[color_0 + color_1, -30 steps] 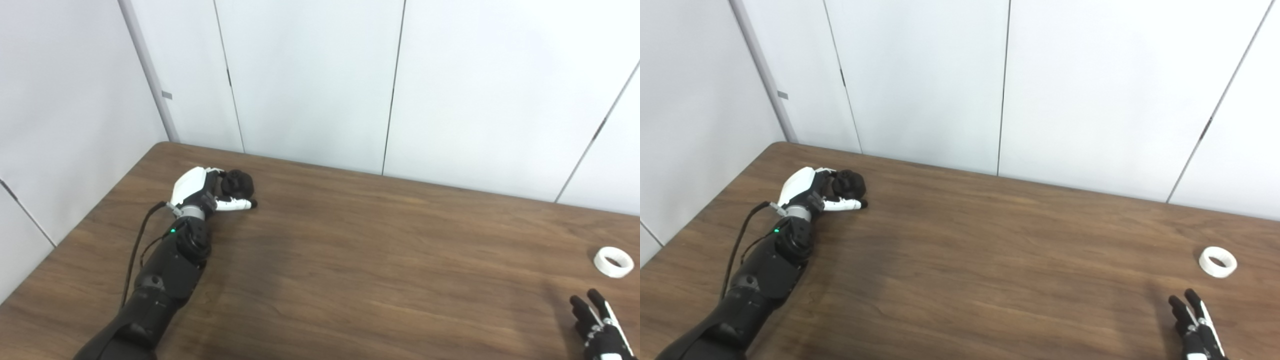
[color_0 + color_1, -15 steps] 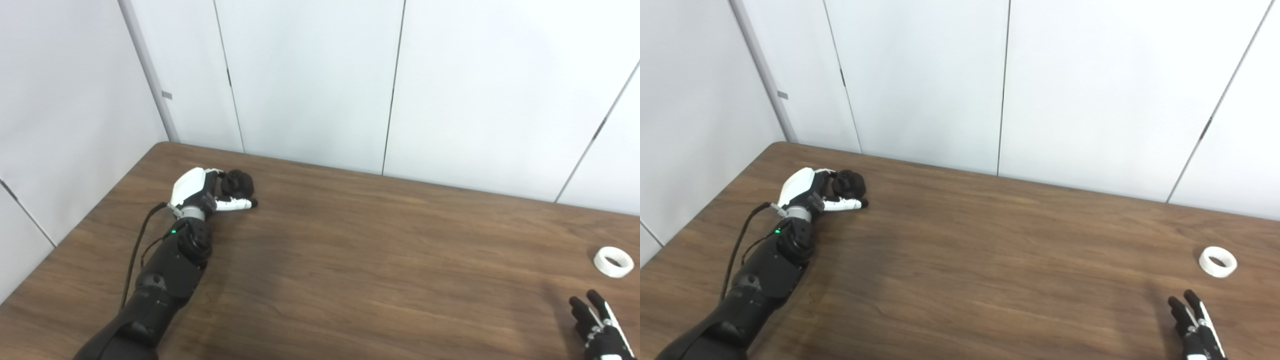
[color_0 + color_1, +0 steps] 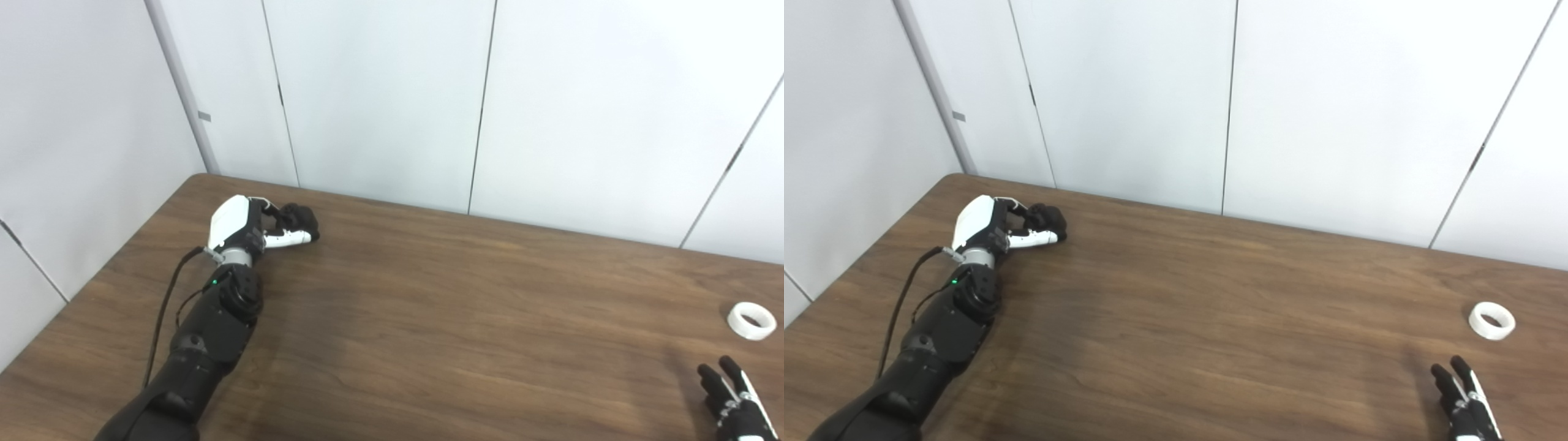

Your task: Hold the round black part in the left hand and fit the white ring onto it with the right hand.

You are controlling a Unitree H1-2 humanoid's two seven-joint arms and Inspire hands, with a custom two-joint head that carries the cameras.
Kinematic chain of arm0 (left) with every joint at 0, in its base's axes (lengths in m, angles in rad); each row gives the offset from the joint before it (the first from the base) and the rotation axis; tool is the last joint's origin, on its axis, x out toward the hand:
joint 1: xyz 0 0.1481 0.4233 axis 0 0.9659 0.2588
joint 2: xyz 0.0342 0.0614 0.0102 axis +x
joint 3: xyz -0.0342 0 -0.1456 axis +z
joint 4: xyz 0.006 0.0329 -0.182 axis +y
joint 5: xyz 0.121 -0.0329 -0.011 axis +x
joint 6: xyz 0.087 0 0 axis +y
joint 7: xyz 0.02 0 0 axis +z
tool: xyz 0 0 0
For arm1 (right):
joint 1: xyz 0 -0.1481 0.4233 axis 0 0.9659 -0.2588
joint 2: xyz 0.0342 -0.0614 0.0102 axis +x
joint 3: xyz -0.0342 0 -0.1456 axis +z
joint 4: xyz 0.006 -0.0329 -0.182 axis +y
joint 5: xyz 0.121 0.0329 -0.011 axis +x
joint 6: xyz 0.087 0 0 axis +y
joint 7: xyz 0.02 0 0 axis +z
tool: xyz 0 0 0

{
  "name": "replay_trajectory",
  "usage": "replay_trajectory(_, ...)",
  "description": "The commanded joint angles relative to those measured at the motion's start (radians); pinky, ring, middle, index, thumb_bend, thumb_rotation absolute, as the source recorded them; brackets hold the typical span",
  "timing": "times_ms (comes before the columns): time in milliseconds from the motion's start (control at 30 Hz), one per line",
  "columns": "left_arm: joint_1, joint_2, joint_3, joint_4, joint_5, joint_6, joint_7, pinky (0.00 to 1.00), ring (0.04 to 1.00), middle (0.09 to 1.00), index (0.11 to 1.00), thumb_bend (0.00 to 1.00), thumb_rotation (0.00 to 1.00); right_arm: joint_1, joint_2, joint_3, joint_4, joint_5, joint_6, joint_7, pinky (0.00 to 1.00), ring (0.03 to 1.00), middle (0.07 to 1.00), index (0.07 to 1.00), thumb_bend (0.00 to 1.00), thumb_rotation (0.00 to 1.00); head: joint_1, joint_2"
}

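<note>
Round black part (image 3: 301, 215) at far-left of dark wood tabletop (image 3: 429, 318), clasped in left hand (image 3: 257, 223). White plastic ring (image 3: 751, 320) lies flat far right, w/ right hand (image 3: 732, 401) near it, fingers spread, holding nothing.

You have bright, even, diffuse light with no glare. The table (image 3: 429, 306) carries only soft, faint shadows beside the left arm (image 3: 208, 324) and near the right hand (image 3: 1464, 404). Focus is slightly soft throughout, and dark parts lose detail.
</note>
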Motion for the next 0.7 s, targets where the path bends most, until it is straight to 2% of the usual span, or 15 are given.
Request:
replay_trajectory(0,-0.045,0.029,-0.005,-0.010,0.031,-0.027,0.044,1.00,0.850,0.736,0.485,0.52,0.04,0.034,-0.006,-0.004,0.019,0.013,0.006,0.004,1.00,0.967,0.928,0.966,0.60,0.87,0.002,-0.001)
replay_trajectory(400,-0.023,0.026,-0.016,-0.040,0.039,-0.039,0.050,1.00,0.848,0.732,0.485,0.52,0.04,0.028,0.001,-0.002,0.018,0.009,0.003,-0.005,1.00,0.954,0.924,0.959,0.60,0.88,-0.016,0.004)
replay_trajectory(533,0.010,0.019,-0.016,-0.105,0.042,-0.056,0.053,1.00,0.841,0.728,0.484,0.52,0.04,0.026,0.004,0.000,0.019,0.003,0.003,-0.008,1.00,0.956,0.923,0.958,0.61,0.88,-0.026,0.007)
replay_trajectory(667,0.055,0.009,-0.027,-0.205,0.060,-0.050,0.029,1.00,0.856,0.728,0.484,0.52,0.05,0.024,0.009,0.005,0.011,-0.013,0.011,-0.015,1.00,0.951,0.921,0.957,0.61,0.88,-0.037,0.009)
